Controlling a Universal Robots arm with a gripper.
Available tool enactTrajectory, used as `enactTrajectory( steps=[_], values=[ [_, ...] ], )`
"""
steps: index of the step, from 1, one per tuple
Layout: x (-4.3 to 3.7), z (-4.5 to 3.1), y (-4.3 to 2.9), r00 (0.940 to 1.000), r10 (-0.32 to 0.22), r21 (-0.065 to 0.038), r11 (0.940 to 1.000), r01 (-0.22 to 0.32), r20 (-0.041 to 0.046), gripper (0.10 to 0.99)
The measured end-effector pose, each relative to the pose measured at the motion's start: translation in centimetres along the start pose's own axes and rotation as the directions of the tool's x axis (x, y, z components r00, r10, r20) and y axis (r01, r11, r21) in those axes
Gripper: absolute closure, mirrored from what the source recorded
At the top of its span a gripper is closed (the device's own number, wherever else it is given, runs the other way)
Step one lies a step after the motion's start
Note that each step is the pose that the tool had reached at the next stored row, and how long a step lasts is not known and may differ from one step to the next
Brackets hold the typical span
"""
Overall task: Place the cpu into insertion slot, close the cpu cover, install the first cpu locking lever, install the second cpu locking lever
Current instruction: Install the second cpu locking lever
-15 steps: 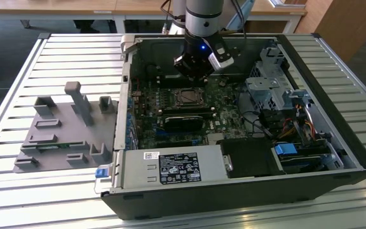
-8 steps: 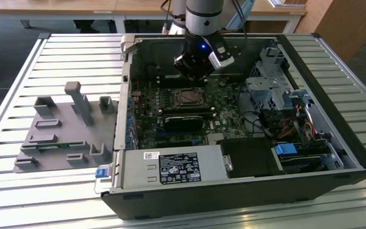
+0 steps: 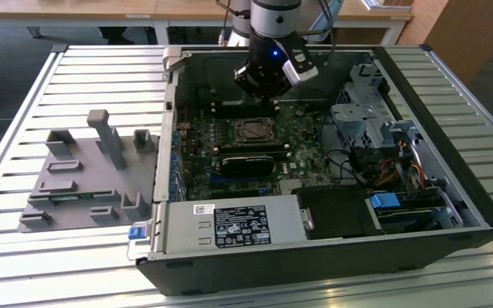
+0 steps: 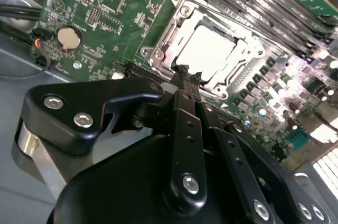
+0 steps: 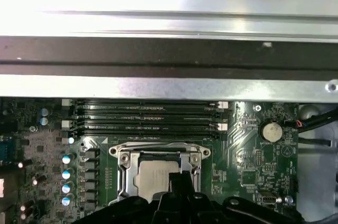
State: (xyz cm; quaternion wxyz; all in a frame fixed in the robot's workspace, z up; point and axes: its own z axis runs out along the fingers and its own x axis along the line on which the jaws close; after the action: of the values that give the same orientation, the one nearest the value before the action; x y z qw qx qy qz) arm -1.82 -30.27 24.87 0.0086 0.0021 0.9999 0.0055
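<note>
Inside the open computer case [image 3: 452, 212], we had the cpu [image 4: 210, 49] seated in the slot [image 3: 253, 131], the cover [image 4: 174, 28] apparently shut around it. Our fingers [image 4: 182, 71], pinched narrow and empty, hovered at the socket's edge. We judged the first lever step in hand; it called for a careful sideways hook and press.

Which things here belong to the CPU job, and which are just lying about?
Job:
- cpu, lying in the slot
- cover, down around it
- end effector, over the cover's edge

Lying about:
- coin cell
- memory slots
- power supply
- grey fixture
</note>
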Motion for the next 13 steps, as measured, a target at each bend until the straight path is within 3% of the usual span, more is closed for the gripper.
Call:
enactTrajectory(
  steps=[4,13],
  values=[
    [0.0,-0.13,-0.21,1.0,0.0,0.004,1.0,0.0,0.0,0.98],
    [-0.01,-0.13,-2.7,1.0,0.0,0.004,1.0,0.0,0.0,0.98]
  ],
)
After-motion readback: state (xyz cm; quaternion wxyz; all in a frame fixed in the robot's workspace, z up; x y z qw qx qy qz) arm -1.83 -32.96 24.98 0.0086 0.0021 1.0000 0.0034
